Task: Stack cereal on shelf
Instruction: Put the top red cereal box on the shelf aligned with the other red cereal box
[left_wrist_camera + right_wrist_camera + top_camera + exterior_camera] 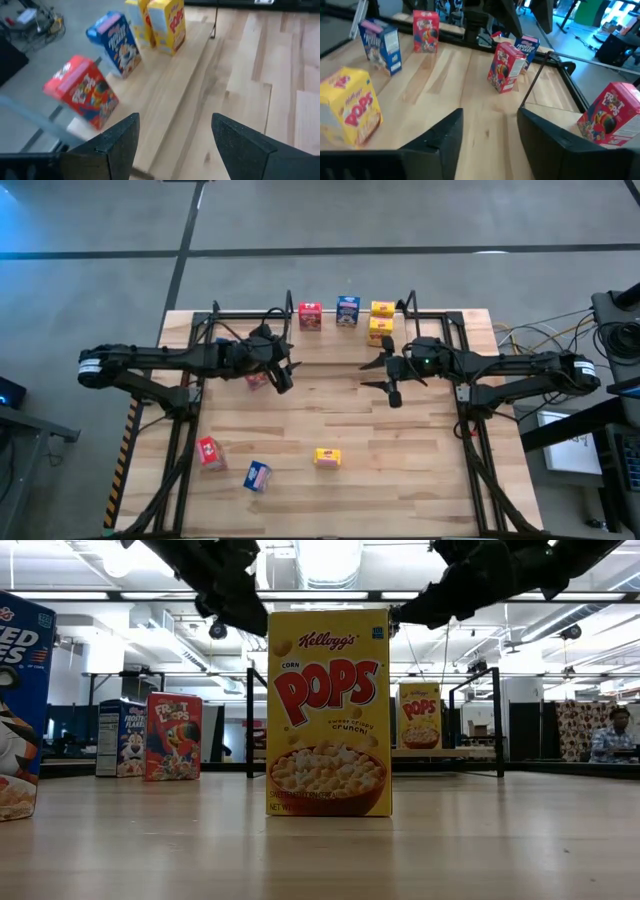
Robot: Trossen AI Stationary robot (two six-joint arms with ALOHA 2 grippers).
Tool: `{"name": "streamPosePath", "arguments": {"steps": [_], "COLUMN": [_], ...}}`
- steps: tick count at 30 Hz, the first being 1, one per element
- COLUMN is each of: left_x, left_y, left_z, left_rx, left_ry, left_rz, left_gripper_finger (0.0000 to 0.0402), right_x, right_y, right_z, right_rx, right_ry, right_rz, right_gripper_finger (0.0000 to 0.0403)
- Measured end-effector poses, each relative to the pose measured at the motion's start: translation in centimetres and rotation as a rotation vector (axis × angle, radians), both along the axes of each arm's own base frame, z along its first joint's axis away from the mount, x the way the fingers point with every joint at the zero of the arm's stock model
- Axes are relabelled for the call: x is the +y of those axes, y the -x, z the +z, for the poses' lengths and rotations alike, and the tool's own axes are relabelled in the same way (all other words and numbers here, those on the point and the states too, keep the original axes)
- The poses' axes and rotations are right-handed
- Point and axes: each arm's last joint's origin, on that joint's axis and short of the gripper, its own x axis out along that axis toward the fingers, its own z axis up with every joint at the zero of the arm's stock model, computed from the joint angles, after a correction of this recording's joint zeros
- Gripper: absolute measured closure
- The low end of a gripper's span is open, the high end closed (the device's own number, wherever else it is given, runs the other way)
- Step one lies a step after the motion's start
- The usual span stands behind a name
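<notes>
The Corn Pops box (329,712) is showing bright yellow with red lettering and a bowl of golden cereal. A Froot Loops box (174,736) is showing red with multicoloured lettering, and the Frosted Flakes box (116,43) blue with a white-and-orange tiger. The shelf (170,95) is showing pale wood under a thin black frame, and the tabletop (340,420) light butcher-block strips. The arms (160,362) are showing black, with white bands at their outer ends.
</notes>
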Motion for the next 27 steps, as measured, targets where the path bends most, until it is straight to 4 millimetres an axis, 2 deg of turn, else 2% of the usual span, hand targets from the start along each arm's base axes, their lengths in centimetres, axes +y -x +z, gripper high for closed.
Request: {"name": "streamPosePath", "arguments": {"steps": [3,8,9,15,21,25,27], "left_x": [0.0,-0.1,-0.1,-0.1,-0.1,-0.1,-0.1], "left_y": [0.4,0.6,0.6,0.6,0.8,0.9,0.9], "left_z": [-0.2,-0.5,-0.5,-0.4,-0.7,-0.8,-0.8], "left_rx": [0.019,0.044,0.045,0.033,0.042,0.048,0.044], "left_ry": [0.029,0.058,0.059,0.07,0.106,0.128,0.133], "left_rz": [0.02,0.04,0.04,0.048,0.077,0.095,0.099], "left_gripper_finger": [0.0171,0.0171,0.0171,0.0171,0.0171,0.0171,0.0171], "right_x": [0.0,0.2,0.2,0.8,1.1,1.2,1.2], "right_y": [0.2,0.8,0.9,2.1,4.2,5.0,5.0], "right_z": [0.2,1.1,1.2,1.7,1.1,0.3,0.2], "right_rx": [-0.009,-0.052,-0.058,-0.117,-0.348,-0.381,-0.375], "right_ry": [0.027,0.066,0.073,0.174,0.316,0.327,0.281], "right_rz": [0.007,0.017,0.02,0.054,0.002,-0.016,-0.039], "right_gripper_finger": [0.0272,0.0375,0.0383,0.0393,0.0394,0.0391,0.0383]}}
